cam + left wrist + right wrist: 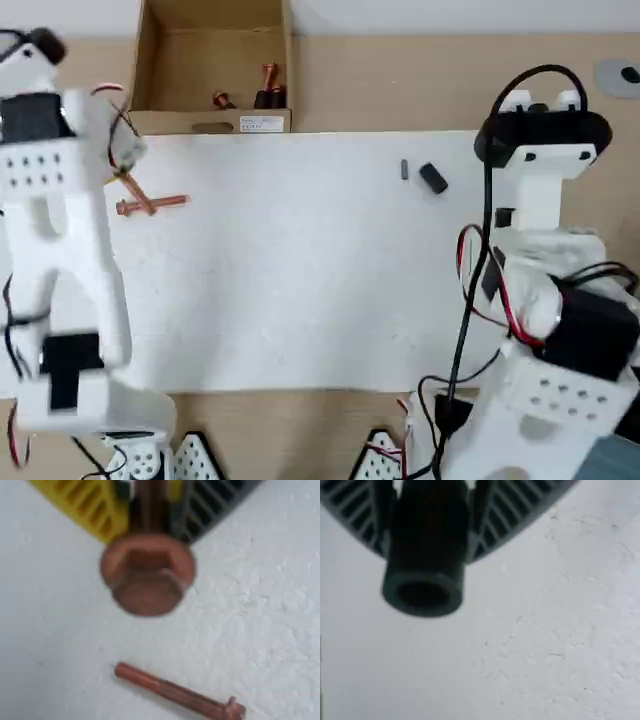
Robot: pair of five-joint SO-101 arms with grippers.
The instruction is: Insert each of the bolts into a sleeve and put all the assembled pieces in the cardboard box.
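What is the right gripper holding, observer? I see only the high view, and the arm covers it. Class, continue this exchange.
Observer: The right gripper is shut on a black sleeve, whose open bore faces the wrist camera.
Operator: Which end of the left arm's bolt sticks out?
Observer: The left gripper clamps the shank, and the held bolt has its hex head past the fingertips.
Operator: Does it touch the loose bolt?
Observer: No. The loose bolt lies flat on the white mat, apart from it.
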